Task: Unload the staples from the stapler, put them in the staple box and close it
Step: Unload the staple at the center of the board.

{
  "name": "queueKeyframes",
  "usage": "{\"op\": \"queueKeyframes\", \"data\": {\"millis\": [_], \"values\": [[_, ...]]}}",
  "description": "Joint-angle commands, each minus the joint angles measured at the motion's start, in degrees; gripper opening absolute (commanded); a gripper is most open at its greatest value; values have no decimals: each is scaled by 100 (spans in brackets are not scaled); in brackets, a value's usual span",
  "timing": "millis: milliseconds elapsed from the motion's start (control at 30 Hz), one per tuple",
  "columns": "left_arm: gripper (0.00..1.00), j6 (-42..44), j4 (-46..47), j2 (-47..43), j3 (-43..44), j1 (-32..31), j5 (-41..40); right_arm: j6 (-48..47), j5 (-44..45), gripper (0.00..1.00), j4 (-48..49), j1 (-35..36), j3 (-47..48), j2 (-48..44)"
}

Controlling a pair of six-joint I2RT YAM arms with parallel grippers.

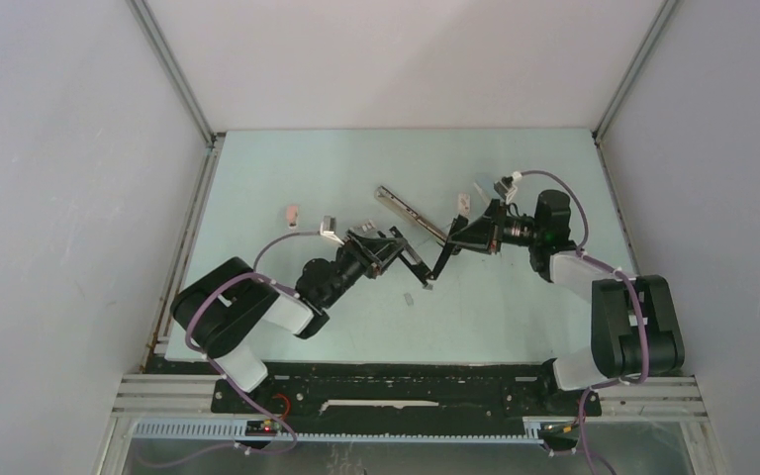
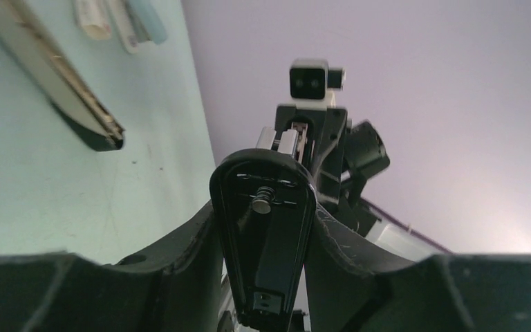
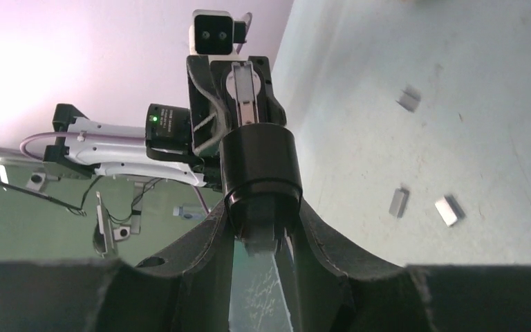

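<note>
Three strips of staples (image 3: 399,202) already lie loose on the table (image 3: 359,145); left end effector (image 2: 264,216) and right end effector (image 3: 263,207) both clamp the stapler (image 2: 263,270) between them; can't tell if any's left inside tbh

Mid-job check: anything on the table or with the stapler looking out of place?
Strips of staples lie scattered at different angles on the table, apart from one another. The stapler is up off the surface, swung wide open, its metal rail jutting out sideways. No damage shows.
</note>
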Motion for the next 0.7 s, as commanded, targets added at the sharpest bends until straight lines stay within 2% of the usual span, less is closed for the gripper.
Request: {"op": "queueKeyframes", "data": {"millis": [0,100,367,433,567,667], "values": [[0,-871,604,-340,-290,160,-964,208,278,0,170,-180,-473,6],[0,-1395,577,-319,-479,159,-1245,-85,376,0,-435,-270,-575,70],[0,-2675,155,-55,-820,19,-1893,-225,634,0,-791,-336,-1201,-197],[0,-3024,-365,-130,-799,-113,-2061,-247,685,0,-736,-346,-1358,-175],[0,-3742,-1988,-439,-583,-369,-2347,-260,943,0,-875,-156,-1479,-10],[0,-4152,-2718,-712,-545,-416,-2589,-78,1121,0,-867,85,-1483,145]]}}
